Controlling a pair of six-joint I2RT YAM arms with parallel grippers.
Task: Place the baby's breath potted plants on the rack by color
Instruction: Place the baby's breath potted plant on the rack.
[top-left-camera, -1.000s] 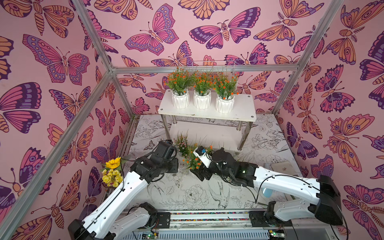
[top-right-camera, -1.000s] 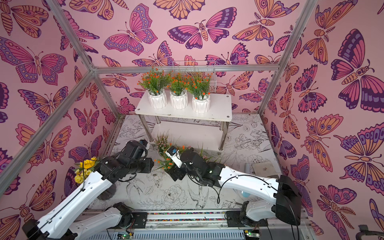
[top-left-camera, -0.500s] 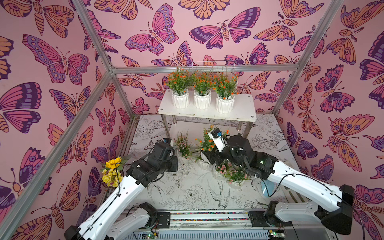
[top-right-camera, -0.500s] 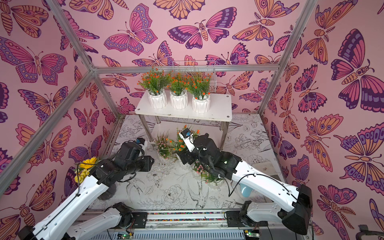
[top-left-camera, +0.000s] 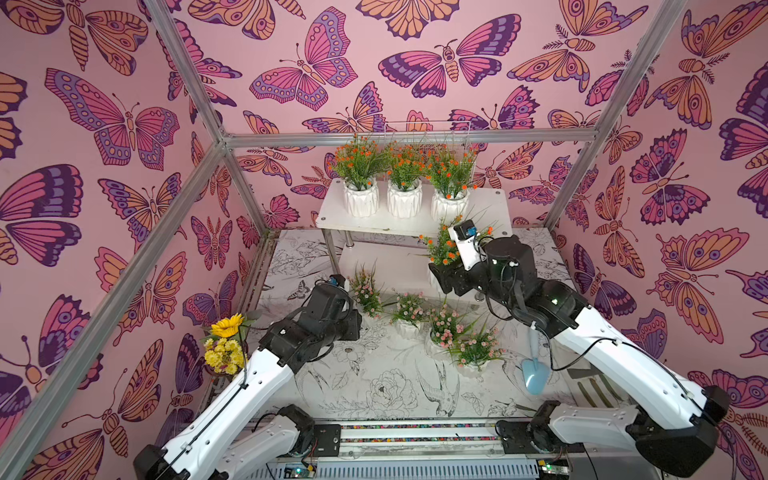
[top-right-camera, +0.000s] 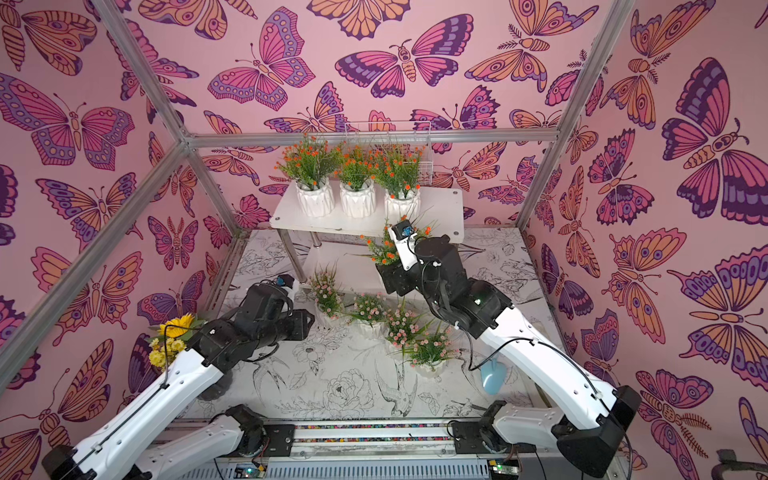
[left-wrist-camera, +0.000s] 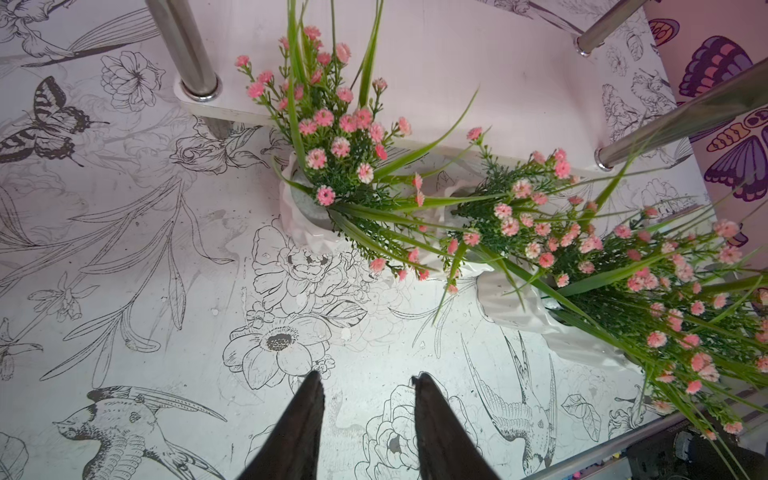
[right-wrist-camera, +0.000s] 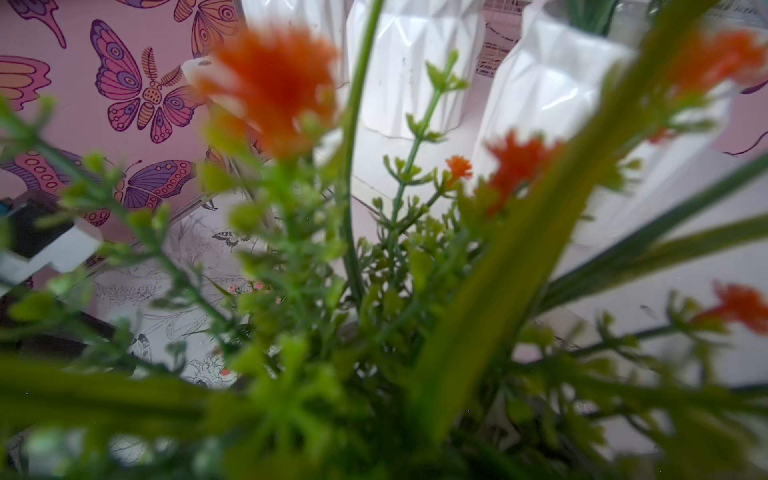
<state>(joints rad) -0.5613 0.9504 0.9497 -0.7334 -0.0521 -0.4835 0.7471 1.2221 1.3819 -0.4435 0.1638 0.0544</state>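
The rack (top-left-camera: 488, 208) stands at the back, and three orange baby's breath potted plants (top-left-camera: 404, 199) line its top board. My right gripper (top-left-camera: 437, 271) is shut on another orange plant (top-left-camera: 443, 248), held in the air just before the top board's front right part. Foliage fills the right wrist view and hides the jaws and the pot; orange flowers (right-wrist-camera: 274, 79) blur in front of the white pots (right-wrist-camera: 548, 91). Several pink plants (top-left-camera: 409, 309) stand on the table in front of the rack. My left gripper (left-wrist-camera: 368, 378) hovers open and empty near the leftmost pink plant (left-wrist-camera: 332, 145).
A sunflower bouquet (top-left-camera: 224, 345) stands at the table's left edge beside my left arm. A light blue scoop (top-left-camera: 534, 376) lies under my right arm. A wire basket (top-left-camera: 428, 133) hangs behind the rack. The rack's lower board (top-left-camera: 395, 262) lies behind the pink plants.
My right gripper has carried the orange plant up from the table and back toward the rack's top board. My left arm has shifted only slightly.
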